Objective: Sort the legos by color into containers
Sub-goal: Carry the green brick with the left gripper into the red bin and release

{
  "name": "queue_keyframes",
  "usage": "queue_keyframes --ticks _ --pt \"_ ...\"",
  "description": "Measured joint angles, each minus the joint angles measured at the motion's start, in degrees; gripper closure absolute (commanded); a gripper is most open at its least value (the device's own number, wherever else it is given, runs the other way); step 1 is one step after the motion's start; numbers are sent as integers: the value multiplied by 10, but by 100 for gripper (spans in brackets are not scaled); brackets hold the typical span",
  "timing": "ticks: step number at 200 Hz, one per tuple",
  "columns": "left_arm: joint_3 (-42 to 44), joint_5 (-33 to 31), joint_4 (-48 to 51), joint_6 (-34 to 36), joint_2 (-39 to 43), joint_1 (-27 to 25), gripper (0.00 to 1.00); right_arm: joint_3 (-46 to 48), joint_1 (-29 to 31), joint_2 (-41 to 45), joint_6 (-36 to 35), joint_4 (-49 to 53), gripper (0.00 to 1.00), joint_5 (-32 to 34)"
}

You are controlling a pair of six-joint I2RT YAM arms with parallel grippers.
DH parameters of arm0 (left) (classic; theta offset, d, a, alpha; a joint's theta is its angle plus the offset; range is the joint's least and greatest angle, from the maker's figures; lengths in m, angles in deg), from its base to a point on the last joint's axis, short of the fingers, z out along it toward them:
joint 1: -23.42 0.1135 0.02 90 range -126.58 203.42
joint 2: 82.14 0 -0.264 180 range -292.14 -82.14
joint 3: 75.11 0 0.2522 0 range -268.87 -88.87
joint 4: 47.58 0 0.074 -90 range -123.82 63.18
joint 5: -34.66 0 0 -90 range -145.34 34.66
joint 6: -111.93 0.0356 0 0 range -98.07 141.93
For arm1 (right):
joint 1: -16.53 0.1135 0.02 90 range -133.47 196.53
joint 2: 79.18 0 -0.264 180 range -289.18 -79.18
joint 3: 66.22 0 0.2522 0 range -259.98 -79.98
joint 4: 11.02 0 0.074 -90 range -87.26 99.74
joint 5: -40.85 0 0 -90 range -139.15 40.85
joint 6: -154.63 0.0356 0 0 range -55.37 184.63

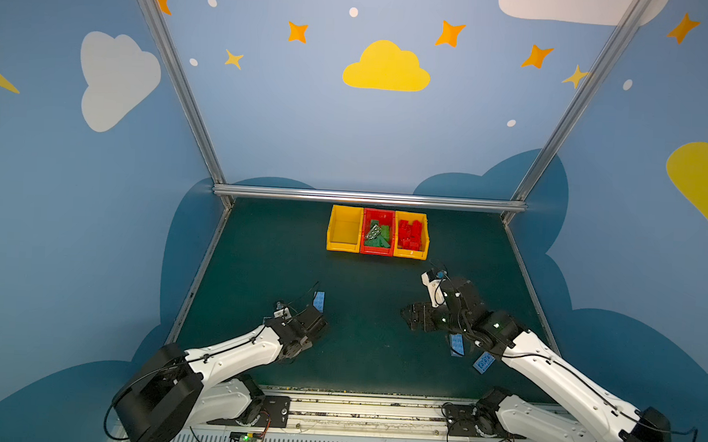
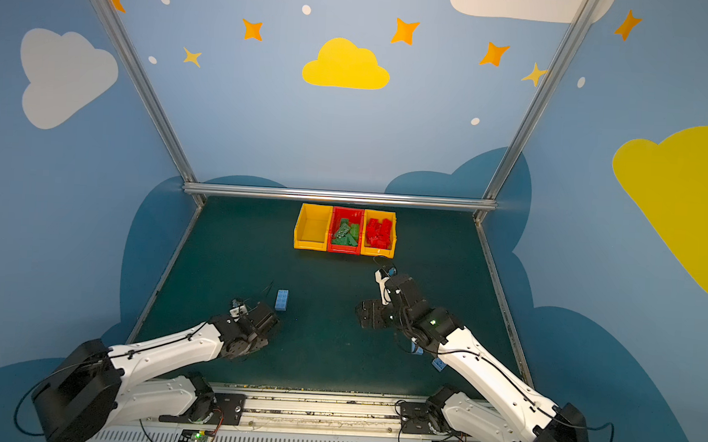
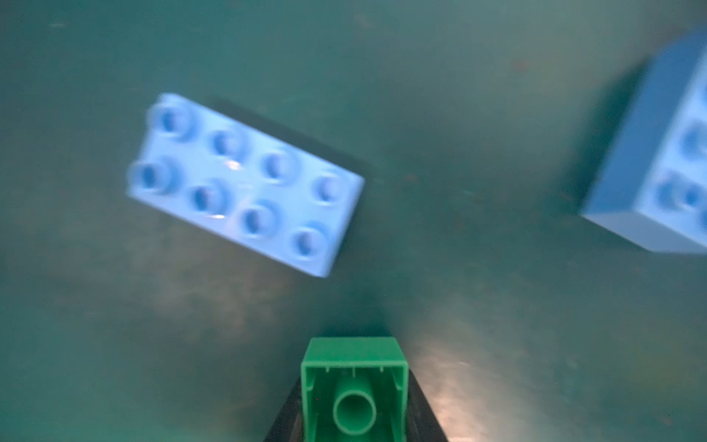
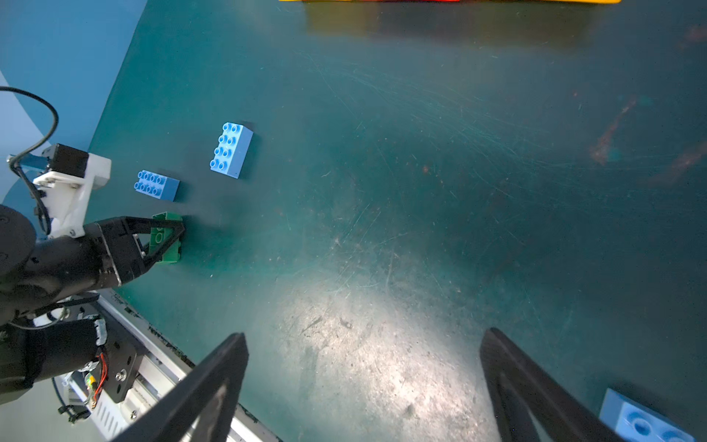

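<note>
Left claw (image 4: 174,239) pinches a green brick (image 3: 354,367) — right claw (image 4: 365,335) spread wide.

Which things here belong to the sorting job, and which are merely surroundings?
Job: held green brick, loose blue bricks, binned green bricks, binned red bricks, empty yellow bin, red bin, other yellow bin.
Surroundings: painted clouds, stars, metal frame.

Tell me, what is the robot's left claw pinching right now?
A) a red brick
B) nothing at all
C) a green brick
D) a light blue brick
C: the left gripper is closed on a green brick, as both wrist views show.
</note>
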Motion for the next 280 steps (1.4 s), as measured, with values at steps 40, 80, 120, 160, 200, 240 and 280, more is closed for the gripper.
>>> queue_keyframes --ticks 40,80,120,160,200,240,280 --pt "-83 32 -10 17 -97 -38 82 1 -7 12 5 5 7 15" --pt "-188 53 2 54 -187 -55 83 16 -30 64 8 24 7 31" --pt "-340 50 37 115 -272 -53 84 37 -63 117 9 50 7 40" --pt "-521 53 64 185 -369 -26 84 38 -88 146 9 64 7 41" --pt "-726 61 102 243 -479 19 83 38 -106 143 2 69 7 41" --pt "-963 66 150 292 -607 50 82 44 -121 124 2 57 7 34" --pt "-1162 61 176 336 -724 69 78 47 -133 85 1 35 7 25"
